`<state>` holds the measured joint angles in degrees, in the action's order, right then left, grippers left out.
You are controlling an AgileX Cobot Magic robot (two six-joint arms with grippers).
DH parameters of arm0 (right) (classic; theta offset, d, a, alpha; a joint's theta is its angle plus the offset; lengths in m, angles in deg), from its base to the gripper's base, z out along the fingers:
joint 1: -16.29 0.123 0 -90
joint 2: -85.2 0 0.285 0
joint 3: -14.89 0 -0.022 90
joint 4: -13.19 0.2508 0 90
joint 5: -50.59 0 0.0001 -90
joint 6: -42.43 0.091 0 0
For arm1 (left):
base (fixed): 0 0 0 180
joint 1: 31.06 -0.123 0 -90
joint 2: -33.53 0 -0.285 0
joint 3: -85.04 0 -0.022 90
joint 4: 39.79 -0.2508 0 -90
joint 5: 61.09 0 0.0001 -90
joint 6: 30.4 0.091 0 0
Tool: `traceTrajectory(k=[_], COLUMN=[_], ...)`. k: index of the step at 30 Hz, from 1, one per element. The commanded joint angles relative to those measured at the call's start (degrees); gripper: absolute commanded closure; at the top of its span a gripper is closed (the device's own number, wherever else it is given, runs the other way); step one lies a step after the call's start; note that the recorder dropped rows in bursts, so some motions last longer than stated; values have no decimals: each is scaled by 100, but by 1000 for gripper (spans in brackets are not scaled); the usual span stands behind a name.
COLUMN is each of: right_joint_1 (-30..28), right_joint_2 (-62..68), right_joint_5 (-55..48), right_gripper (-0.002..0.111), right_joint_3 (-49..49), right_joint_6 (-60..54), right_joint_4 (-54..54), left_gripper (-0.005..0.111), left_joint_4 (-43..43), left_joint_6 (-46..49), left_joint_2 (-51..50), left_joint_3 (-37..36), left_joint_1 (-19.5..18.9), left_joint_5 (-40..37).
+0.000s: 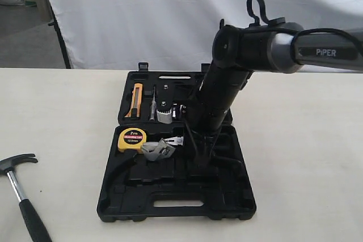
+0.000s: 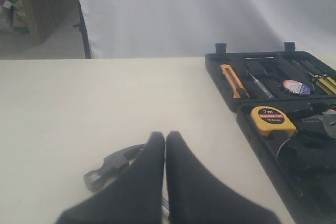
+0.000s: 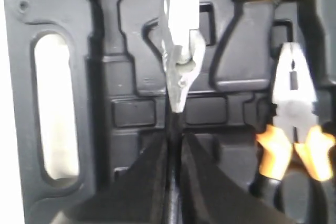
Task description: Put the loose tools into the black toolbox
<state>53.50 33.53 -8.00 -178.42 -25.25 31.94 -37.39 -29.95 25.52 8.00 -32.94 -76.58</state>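
Clamping hard on the black handle, the right gripper (image 3: 175,139) has the adjustable wrench (image 3: 179,61) pinched between both fingers, silver head poking out ahead, low over the moulded recesses of the black toolbox (image 3: 126,114). It's stiff steel and head-heavy by the look of it, so with a hold this far back on the handle the head could droop or swivel. The dark grip surface should at least give friction. Room is tight here: the orange-handled pliers (image 3: 294,129) sit in their slot just beside it, and the yellow tape measure (image 1: 131,139) is close past the head, so there's little margin for a sideways swing. Its seat is probably the shaped recess under the head, though the blur makes that hard to confirm.

Out on the table (image 1: 295,157), the left gripper (image 2: 164,136) has its fingers pressed together on nothing, poised above the claw hammer (image 1: 21,196), which lies well apart from the case. That's the heavy one, best taken on the steel shaft near the head. There's plenty of bare table between it and the box. The tape roll (image 2: 296,86) is already in the near half.
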Motion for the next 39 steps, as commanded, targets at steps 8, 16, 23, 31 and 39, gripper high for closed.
traceTrajectory(k=[8,16,23,31,39], right_joint_1=[-44,-44,-44,-44,-30], right_joint_2=[854,907,907,919,919], right_joint_5=[-1137,-1137,-1137,-1137,-1137], right_gripper=[109,109,109,109,108], right_joint_3=[-911,-1009,-1009,-1009,-1009], right_joint_6=[82,260,339,353,444], right_joint_4=[-134,-360,-549,-539,-539], left_gripper=[106,106,106,106,106], left_joint_4=[-29,-29,-29,-29,-29], left_joint_6=[-44,-44,-44,-44,-44], left_joint_2=[22,22,22,22,22], left_joint_3=[-18,-18,-18,-18,-18], left_joint_1=[48,48,48,48,48], left_joint_5=[9,9,9,9,9])
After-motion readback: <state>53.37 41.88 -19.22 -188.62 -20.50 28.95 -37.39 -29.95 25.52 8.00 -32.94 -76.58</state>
